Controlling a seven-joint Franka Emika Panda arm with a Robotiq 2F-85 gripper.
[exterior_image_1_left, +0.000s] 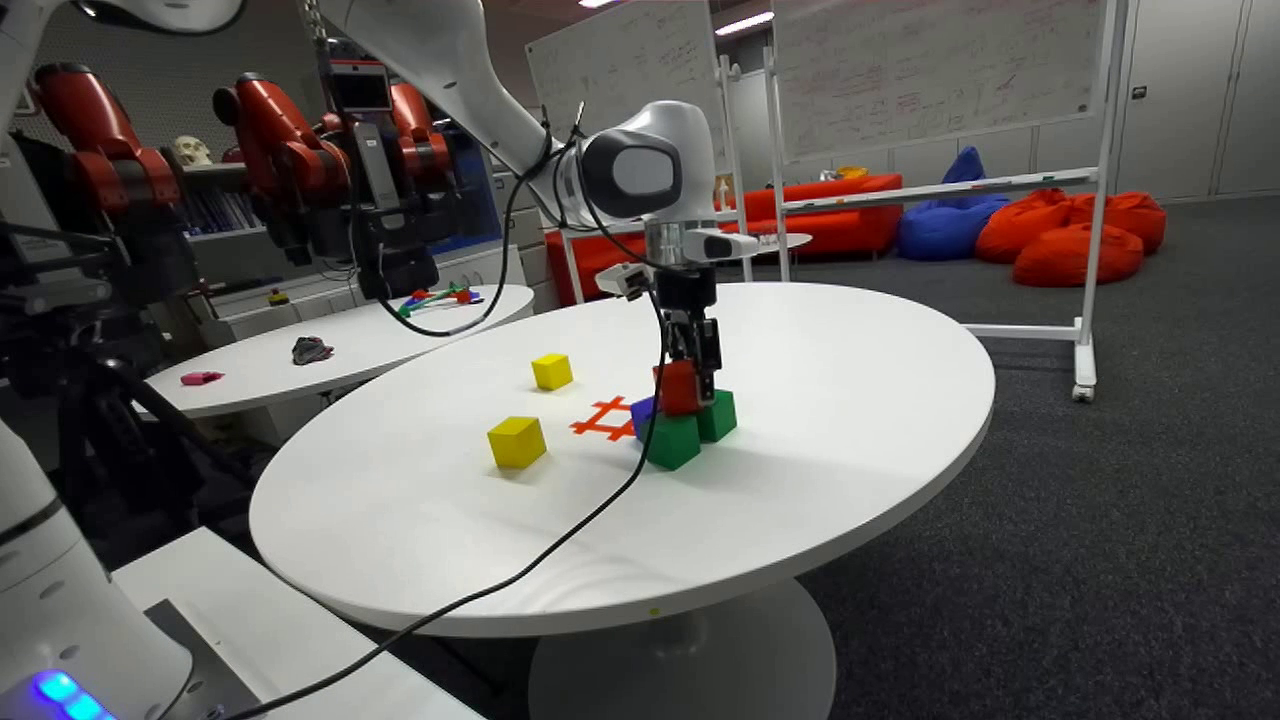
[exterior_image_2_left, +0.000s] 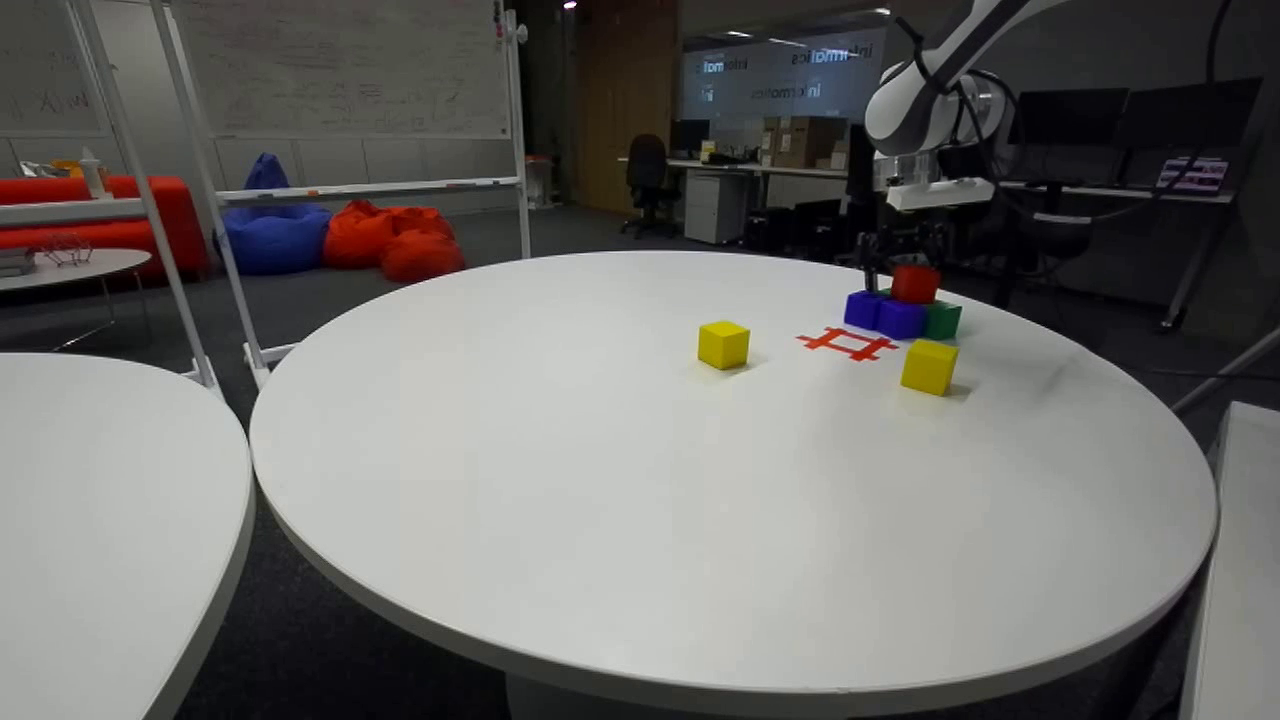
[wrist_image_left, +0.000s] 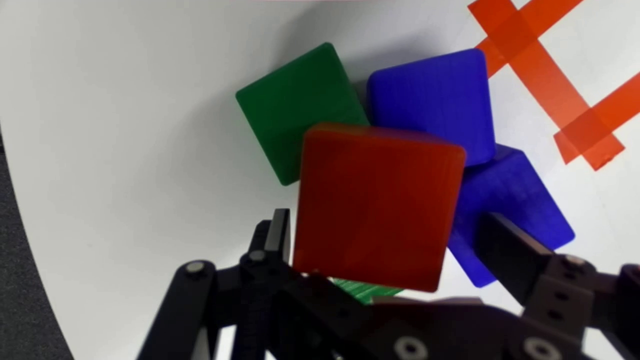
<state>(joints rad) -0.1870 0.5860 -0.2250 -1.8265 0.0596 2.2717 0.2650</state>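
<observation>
On white worktop (exterior_image_2_left: 600, 480), near tape grid (wrist_image_left: 548, 85): jaws wide around red cube (wrist_image_left: 377, 210), gap on its right side in wrist view, contact on left unclear. Red cube sits atop blue cubes (wrist_image_left: 435, 100) and green cubes (wrist_image_left: 300, 105), sides about equal, top looks level, edges skewed to green's below.

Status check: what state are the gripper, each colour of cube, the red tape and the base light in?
Green cubes: on the table, one mostly hidden in the wrist view.
Blue cubes: on the table, side by side.
Red cube: resting on cubes beneath it.
Gripper: open, straddling the red cube, visible gap on one side.
Yellow cubes: on the table, apart from all other cubes.
Red tape: stuck flat, strips crossing.
Base light: lit blue.
</observation>
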